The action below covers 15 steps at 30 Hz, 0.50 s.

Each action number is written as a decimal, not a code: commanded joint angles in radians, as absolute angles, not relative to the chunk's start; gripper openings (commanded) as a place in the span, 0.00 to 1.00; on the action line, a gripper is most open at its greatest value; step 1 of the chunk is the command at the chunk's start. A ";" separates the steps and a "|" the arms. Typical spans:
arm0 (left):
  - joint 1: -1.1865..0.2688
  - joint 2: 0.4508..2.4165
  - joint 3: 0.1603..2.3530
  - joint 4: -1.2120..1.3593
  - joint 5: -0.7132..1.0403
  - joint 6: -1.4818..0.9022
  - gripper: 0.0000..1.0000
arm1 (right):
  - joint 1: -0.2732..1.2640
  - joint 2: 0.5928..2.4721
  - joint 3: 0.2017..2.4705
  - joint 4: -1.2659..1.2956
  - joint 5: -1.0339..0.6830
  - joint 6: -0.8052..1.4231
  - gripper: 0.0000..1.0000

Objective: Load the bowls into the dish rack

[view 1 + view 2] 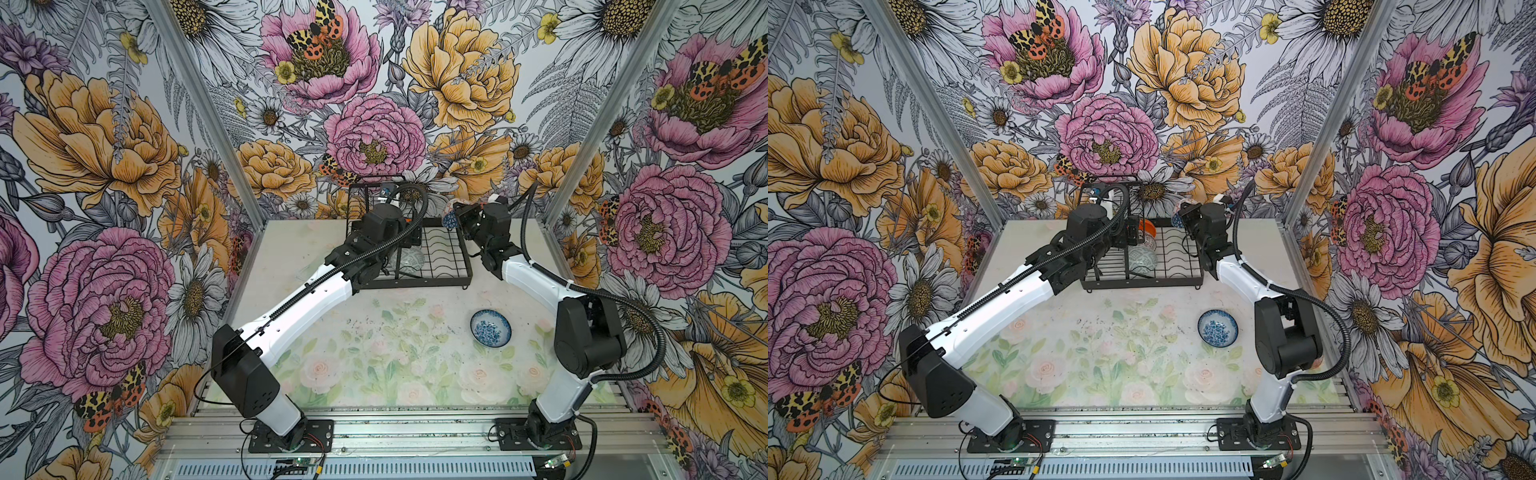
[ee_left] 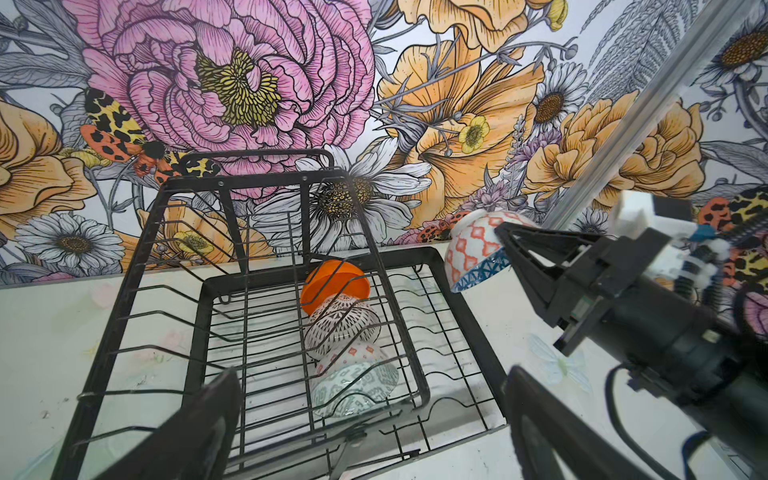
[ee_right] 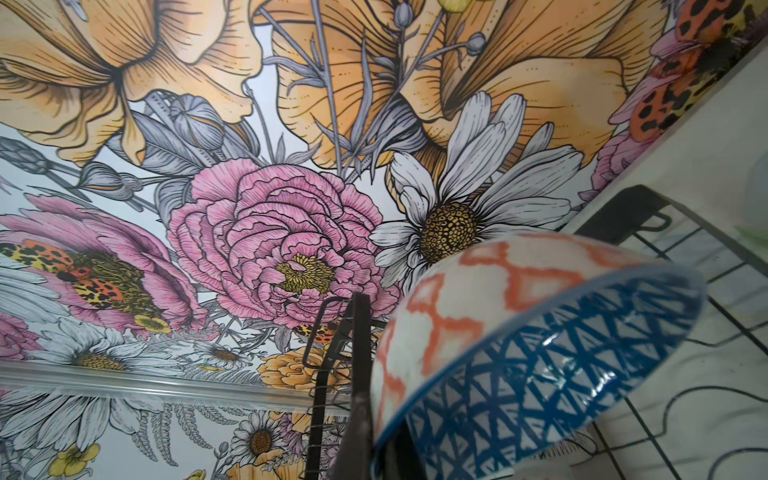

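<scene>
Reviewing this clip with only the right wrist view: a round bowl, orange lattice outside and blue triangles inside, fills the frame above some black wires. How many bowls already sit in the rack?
Observer: Three stand on edge in the black wire dish rack: a plain orange bowl, a white bowl with black dashes and a white bowl with orange diamonds outside and a grey-green pattern inside.
Operator: Any not loaded yet?
Observer: The one in the right arm's jaws, and a blue-and-white floral bowl, upright on the floral tabletop in front of the rack.
Operator: And the left arm's jaws?
Observer: Open and empty, above the rack.
</scene>
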<state>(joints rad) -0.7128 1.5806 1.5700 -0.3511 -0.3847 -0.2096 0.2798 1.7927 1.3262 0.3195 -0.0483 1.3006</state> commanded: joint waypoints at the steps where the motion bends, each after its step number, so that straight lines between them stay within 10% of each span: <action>1: -0.692 1.589 1.610 -0.354 -0.287 -0.146 0.99 | 0.278 1.832 1.363 0.453 -0.042 1.314 0.00; 15: -0.666 1.647 1.648 -0.358 -0.239 -0.061 0.99 | 0.273 2.094 1.562 0.461 -0.081 1.380 0.00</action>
